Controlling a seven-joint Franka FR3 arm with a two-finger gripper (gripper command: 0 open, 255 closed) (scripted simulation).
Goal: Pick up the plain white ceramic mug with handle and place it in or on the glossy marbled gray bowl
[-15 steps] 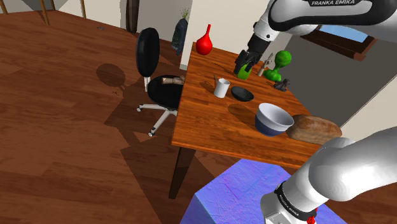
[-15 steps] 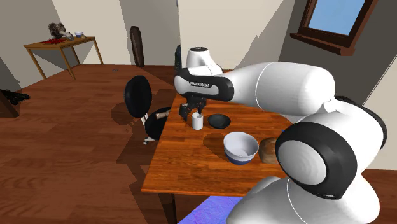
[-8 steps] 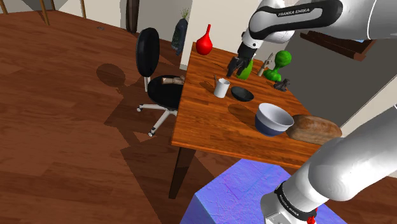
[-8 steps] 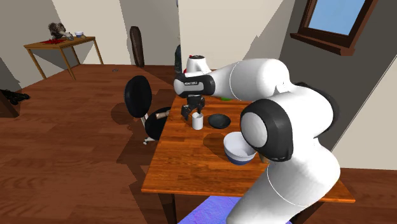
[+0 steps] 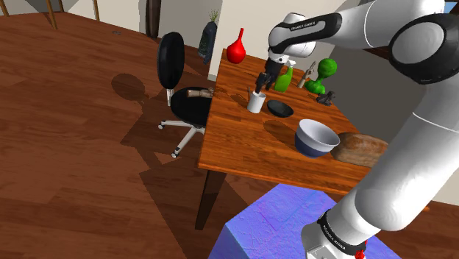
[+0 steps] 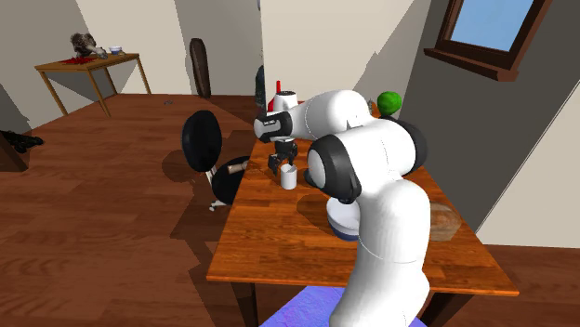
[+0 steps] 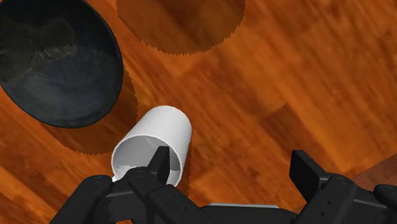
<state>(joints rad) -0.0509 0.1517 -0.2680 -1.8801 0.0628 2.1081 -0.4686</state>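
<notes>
Bright but uneven light; window [image 6: 493,23] shows blue sky at 2nd ext. view's upper right. Hard dark shadows of office chair [image 5: 173,62] & table [image 5: 243,147] fall on wood floor [image 5: 73,162] toward shoulder view's left, so light seems to come from right & above. Wrist view: big round shadow on tabletop beyond white mug [image 7: 156,137], edge jagged, stair-stepped. Dark gray bowl [image 7: 57,63] carries pale glossy reflections w/ its own shadow just beside it.
</notes>
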